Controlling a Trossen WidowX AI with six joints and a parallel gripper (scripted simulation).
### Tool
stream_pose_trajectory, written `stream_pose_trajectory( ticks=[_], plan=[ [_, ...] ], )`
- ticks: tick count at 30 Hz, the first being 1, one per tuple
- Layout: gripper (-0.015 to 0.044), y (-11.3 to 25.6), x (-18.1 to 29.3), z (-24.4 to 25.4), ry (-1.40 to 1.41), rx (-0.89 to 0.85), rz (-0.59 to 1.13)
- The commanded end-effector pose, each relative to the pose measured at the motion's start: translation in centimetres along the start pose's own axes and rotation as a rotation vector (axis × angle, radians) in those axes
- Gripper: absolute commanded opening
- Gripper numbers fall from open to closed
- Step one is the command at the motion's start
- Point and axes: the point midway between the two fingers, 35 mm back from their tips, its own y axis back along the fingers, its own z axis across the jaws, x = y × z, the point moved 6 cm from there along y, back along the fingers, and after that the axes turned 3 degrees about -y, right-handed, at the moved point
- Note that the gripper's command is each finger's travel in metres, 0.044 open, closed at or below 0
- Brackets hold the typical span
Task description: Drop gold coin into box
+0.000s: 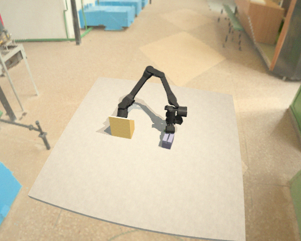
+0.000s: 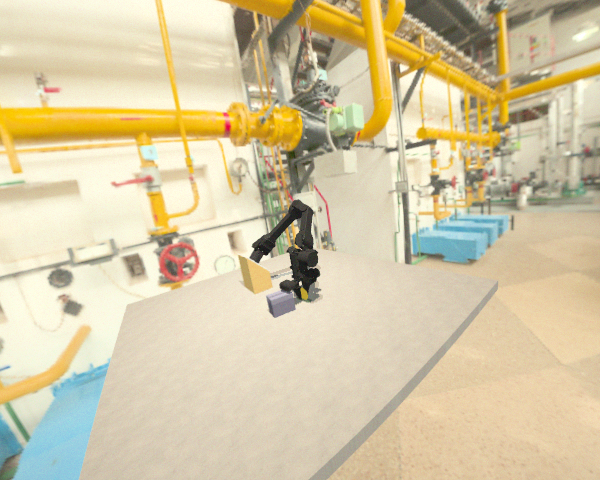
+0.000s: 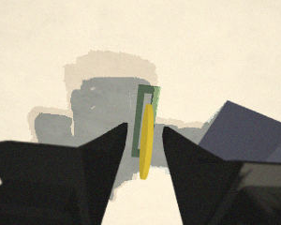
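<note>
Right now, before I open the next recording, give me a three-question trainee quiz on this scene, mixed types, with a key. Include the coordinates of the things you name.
1. True or false: the coin (image 2: 304,293) (image 3: 147,142) is already inside the box (image 1: 167,141) (image 2: 280,303) (image 3: 253,136).

2. Multiple choice: in the wrist view, how do the gripper's (image 1: 169,131) (image 3: 145,128) fingers stand to the coin?
A) shut on it
B) apart, one on each side of it
C) both on the same side of it

3. Fill in the blank: in the wrist view, the coin shows at the ____ holder (image 3: 136,124).

Key: 1 false; 2 B; 3 green
</note>
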Motion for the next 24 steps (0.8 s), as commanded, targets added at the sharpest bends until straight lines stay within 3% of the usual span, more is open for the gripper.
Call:
stream_pose_trajectory(
  ticks=[1,6,24],
  plan=[
    [0.0134,-0.2,0.1,0.0,-0.008,-0.006,-0.001],
    [0.0003,-0.2,0.1,0.0,-0.008,-0.006,-0.001],
    [0.0000,1.6,-0.2,-0.1,-0.007,-0.001,-0.001]
  ],
)
